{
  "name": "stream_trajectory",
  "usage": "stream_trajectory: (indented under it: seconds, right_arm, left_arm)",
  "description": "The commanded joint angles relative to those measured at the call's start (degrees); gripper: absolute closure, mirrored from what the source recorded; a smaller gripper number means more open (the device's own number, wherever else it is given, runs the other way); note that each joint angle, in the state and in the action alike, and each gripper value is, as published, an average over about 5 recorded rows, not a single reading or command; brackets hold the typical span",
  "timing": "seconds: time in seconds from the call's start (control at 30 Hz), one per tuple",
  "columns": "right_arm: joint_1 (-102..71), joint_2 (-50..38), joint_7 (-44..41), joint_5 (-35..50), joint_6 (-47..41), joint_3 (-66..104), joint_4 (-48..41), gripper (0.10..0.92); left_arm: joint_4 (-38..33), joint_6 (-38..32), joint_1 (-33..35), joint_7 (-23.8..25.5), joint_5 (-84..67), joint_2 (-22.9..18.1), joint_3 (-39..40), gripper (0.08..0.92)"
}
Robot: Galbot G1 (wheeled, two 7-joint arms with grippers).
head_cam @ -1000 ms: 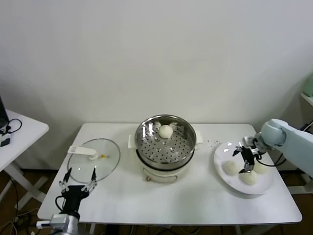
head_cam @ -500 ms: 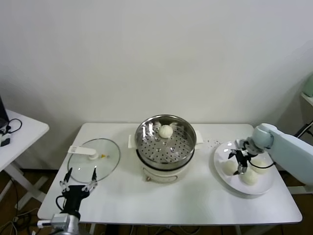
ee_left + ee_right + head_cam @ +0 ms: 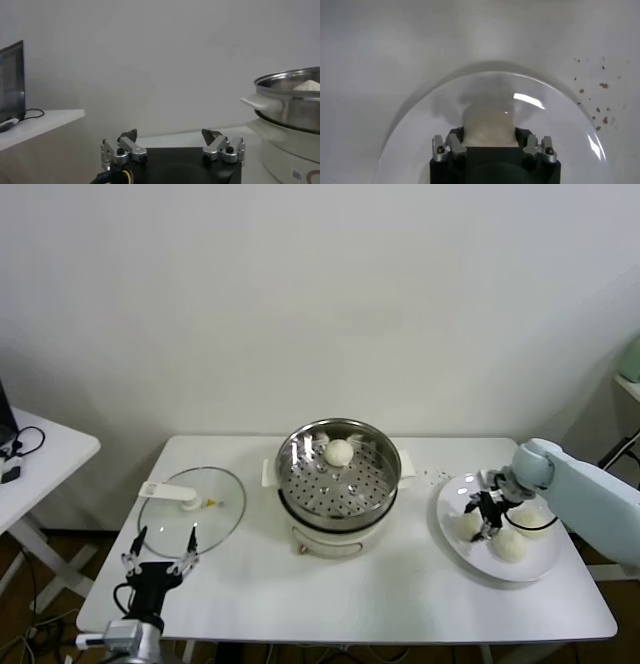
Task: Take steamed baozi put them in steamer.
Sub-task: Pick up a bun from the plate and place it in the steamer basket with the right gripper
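One bun [image 3: 339, 451] sits in the steamer [image 3: 338, 469]; at the table's right edge, the right gripper [image 3: 487, 519] is just starting to close around a second bun [image 3: 470, 525] on the plate [image 3: 535, 566]. The left gripper [image 3: 160, 559] waits, jaws apart, at the front-left corner.

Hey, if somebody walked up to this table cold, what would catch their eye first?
Probably the shiny steamer at the table's middle, one baozi already on its perforated tray. Next, the right gripper starting to close around a bun on the white plate at the right. The glass lid lies flat to the left, the left gripper idle near it.
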Motion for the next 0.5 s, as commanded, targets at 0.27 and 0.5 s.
stream_trajectory:
  seconds: [0.27, 0.5]
  right_arm:
    - [7.47, -0.90, -0.32, 6.94, -1.29, -5.42, 0.95, 0.347]
    - [25.04, -0.92, -0.78, 18.88, -2.74, -19.49, 2.00, 0.347]
  left_arm:
    - [-0.50, -0.05, 0.15, 0.02, 0.00, 0.00, 0.08, 0.177]
    - [-0.86, -0.08, 0.11, 0.02, -0.03, -0.15, 0.44, 0.177]
